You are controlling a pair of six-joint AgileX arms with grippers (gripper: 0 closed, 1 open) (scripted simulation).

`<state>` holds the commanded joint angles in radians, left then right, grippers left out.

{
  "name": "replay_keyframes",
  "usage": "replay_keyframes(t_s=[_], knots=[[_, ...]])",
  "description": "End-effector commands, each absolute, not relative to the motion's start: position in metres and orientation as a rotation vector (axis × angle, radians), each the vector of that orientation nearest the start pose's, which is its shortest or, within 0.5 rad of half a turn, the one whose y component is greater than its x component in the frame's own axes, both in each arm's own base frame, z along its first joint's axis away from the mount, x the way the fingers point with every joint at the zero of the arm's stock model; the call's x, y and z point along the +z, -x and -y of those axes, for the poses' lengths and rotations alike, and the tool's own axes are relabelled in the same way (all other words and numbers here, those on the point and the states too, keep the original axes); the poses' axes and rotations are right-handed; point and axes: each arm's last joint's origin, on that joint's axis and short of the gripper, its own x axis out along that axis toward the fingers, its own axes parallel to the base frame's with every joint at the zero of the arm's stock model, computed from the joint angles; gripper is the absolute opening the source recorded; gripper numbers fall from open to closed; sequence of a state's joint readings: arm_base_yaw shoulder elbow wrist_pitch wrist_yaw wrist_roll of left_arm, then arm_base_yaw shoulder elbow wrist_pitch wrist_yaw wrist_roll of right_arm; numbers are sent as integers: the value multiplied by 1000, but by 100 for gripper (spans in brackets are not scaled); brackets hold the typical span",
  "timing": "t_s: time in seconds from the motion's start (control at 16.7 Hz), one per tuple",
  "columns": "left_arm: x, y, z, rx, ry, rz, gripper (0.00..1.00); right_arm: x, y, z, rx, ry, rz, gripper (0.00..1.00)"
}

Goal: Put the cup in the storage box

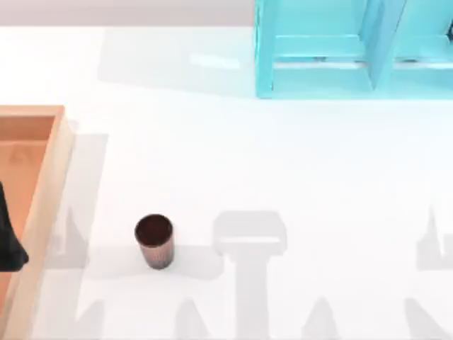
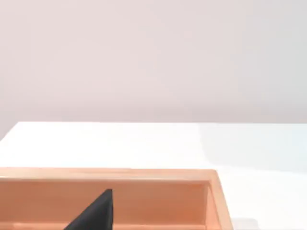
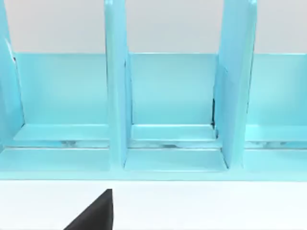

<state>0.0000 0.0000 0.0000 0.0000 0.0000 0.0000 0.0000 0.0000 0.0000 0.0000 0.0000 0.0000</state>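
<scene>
Nearest the front edge of the table (image 1: 297, 156), the cup (image 1: 154, 241) stands upright on the white surface, left of centre in the top view, mouth open to the camera and nothing touching it. We judge it a light, rigid little tumbler: the ribbed sides should give our pads some bite, though the slight taper toward the base means a hold low down could let it slide upward out of the grasp, so we would close across the wall just under the rim, or pinch the rim itself from above, and squeeze gently, since an empty cup tips easily if nudged sideways first. Just to its left lies the storage box (image 1: 44, 198), its tan wall running along the table's left side, and our left gripper (image 1: 8, 244) shows as a dark shape over the box's orange floor; we cannot tell how its jaws stand. The move to the box looks short. In the right wrist view a dark sliver of our right gripper (image 3: 93, 213) hangs over bare table, jaws likewise unreadable. Farthest back stands the cyan frame (image 1: 340, 49), well apart from the cup.
</scene>
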Motion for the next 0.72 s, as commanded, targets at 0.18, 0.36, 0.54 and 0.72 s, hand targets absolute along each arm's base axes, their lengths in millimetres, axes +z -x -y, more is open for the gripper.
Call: replay_keyframes(t_s=[0.18,0.36,0.54,0.72], knots=[[161,-106,2,-4,3,-9,100,160,-106,1,0,0,0,100],[173,-107,5,-37,32,-83,100,160,-106,1,0,0,0,100],[196,-113,11,-84,77,-222,100,160,-106,1,0,0,0,100],[223,-128,22,-133,125,-410,100,160,-106,1,0,0,0,100]])
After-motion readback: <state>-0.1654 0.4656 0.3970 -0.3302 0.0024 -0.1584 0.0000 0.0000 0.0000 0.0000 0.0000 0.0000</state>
